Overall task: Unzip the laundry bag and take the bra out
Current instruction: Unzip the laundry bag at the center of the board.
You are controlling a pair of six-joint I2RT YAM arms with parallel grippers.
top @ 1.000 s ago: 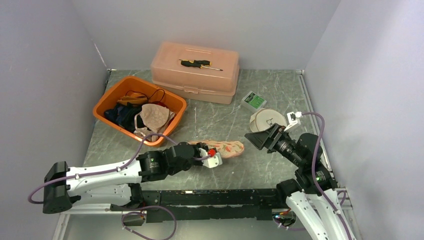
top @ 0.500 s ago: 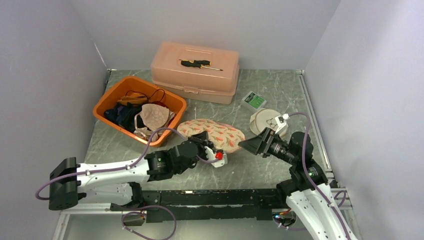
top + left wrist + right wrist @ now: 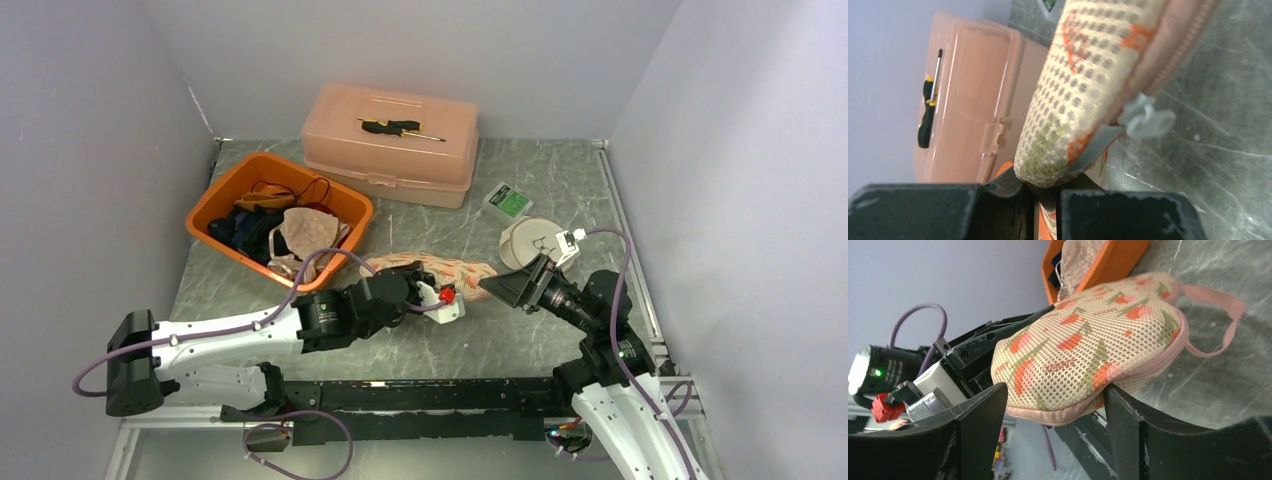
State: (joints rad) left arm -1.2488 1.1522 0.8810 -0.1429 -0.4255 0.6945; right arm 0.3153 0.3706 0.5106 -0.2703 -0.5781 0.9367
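1. Top view: the left arm (image 3: 230, 335) lies low, reaching from the lower left to the frame's centre, and its left gripper (image 3: 408, 272) points right. The right arm (image 3: 600, 320) rises from the lower right and leans left, aiming the right gripper (image 3: 498, 287) at the bag's (image 3: 470, 268) right end.
2. That view shows the bag only as a thin strip at the centre of the table (image 3: 520, 180). It sits between the two grippers, right of the basket (image 3: 203, 213) and below the toolbox (image 3: 390, 150).
3. Only the left wrist view shows the grey zip pull (image 3: 1148, 120), sticking out from the bag's seam at centre right. At left, the toolbox carries a screwdriver (image 3: 928, 105).
4. Only the right wrist view shows the bag's broad flowered mesh face, with a pink loop (image 3: 1213, 315) at its upper right end.
5. The left gripper's fingers (image 3: 913, 210) are nearly pressed together, pinching the bag's edge at the bottom of the left wrist frame.
6. The right gripper's fingers (image 3: 983, 430) are spread wide. The bag's zipped edge lies between them in the picture, but whether they touch it cannot be told.
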